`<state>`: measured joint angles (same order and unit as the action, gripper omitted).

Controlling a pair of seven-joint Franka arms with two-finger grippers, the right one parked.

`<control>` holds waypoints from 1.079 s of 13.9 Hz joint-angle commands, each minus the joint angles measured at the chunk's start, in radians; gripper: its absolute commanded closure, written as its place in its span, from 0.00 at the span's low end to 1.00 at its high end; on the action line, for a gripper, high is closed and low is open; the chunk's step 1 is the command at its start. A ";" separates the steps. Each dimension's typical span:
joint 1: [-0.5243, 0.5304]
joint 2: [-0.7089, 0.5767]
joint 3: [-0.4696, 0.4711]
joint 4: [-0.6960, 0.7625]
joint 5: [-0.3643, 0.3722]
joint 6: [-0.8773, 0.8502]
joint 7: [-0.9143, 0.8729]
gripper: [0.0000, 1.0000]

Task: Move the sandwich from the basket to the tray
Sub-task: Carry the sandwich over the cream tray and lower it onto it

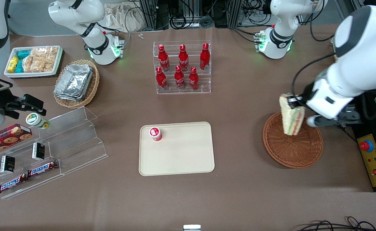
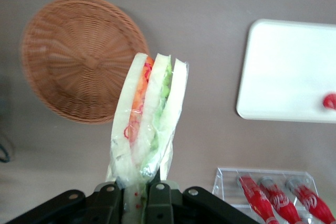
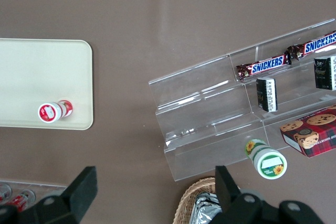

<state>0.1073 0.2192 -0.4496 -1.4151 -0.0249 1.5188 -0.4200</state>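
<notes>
The sandwich is up in the air, clamped at its narrow end by the hand and hanging above the basket. In the front view its long axis runs nearly upright, broad end down, the lower tip over the basket's weave. In the left wrist view the wedge stretches away from the fingers, which are pinched tight on its clear wrapper (orange, red and green filling showing between the white slices). The basket itself holds nothing.

The tray lies well apart from the basket, toward the parked arm's end of the counter. A small red-lidded cup stands on the tray near one corner; the remainder of the tray surface is bare. Farther from the front camera than the tray stands a clear rack of red bottles. Between basket and tray there is only brown counter.
</notes>
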 commanded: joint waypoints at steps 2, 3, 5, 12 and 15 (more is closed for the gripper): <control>-0.082 0.078 -0.055 0.008 0.016 0.107 -0.026 1.00; -0.121 0.110 -0.055 0.008 0.040 0.135 -0.048 1.00; -0.167 0.179 -0.055 0.012 0.074 0.184 -0.117 1.00; -0.330 0.443 -0.052 0.013 0.295 0.472 -0.322 1.00; -0.345 0.514 -0.052 0.015 0.315 0.569 -0.352 1.00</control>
<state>-0.2242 0.6968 -0.5017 -1.4349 0.2636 2.0602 -0.7464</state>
